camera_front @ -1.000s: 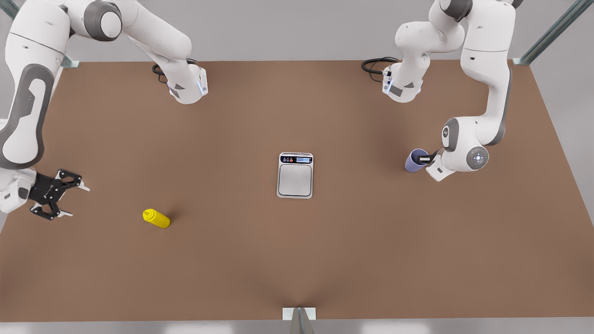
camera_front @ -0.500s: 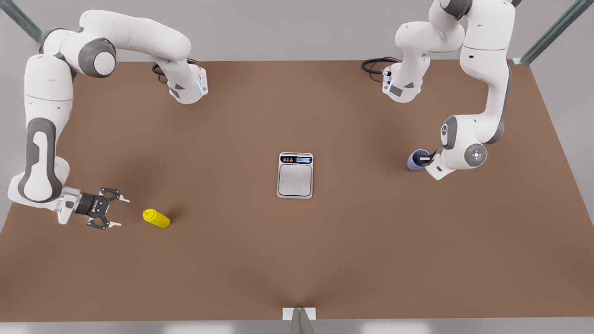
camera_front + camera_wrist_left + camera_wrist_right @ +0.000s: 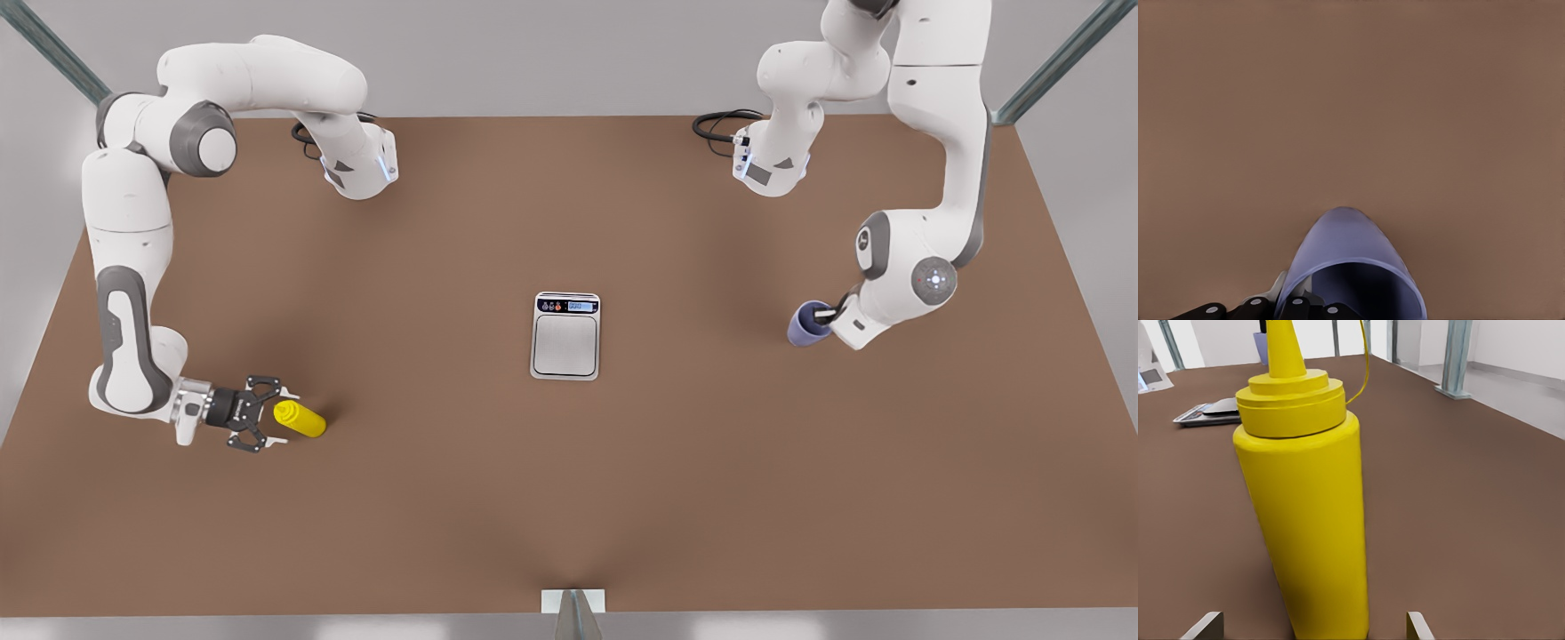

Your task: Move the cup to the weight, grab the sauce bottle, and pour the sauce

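Table (image 3: 569,498): a brown tabletop is seen across most of the front view, with grey floor beyond its upper edge.
Arm on the front view's left: it is folded down the left edge, its forearm dropped to the lower left and its wrist turned level toward the bottle.
Arm on the front view's right: it is bent down from the upper right corner, its wrist angled low toward the cup at right of centre.
Kitchen scale (image 3: 566,336): it lies flat at the centre of the front view, its dark display strip along the upper edge, well apart from both arms. In the right wrist view it is seen side-on (image 3: 1208,411), far behind the bottle.
Sauce bottle (image 3: 300,419): the yellow squeeze bottle stands on the table at the lower left of the front view. Its stepped cap and pointed nozzle are shown close up in the right wrist view (image 3: 1305,520).
Right gripper (image 3: 267,417): it is spread wide, one finger to each side of the bottle; in the right wrist view the fingertips (image 3: 1203,625) are seen clear of the bottle's wall.
Cup (image 3: 807,322): the lavender tumbler sits at right of centre in the front view, well apart from the scale. Its open mouth is shown in the left wrist view (image 3: 1351,270).
Left gripper (image 3: 829,313): it is closed over the cup's rim, with dark fingers (image 3: 1295,308) seen at the rim in the left wrist view.
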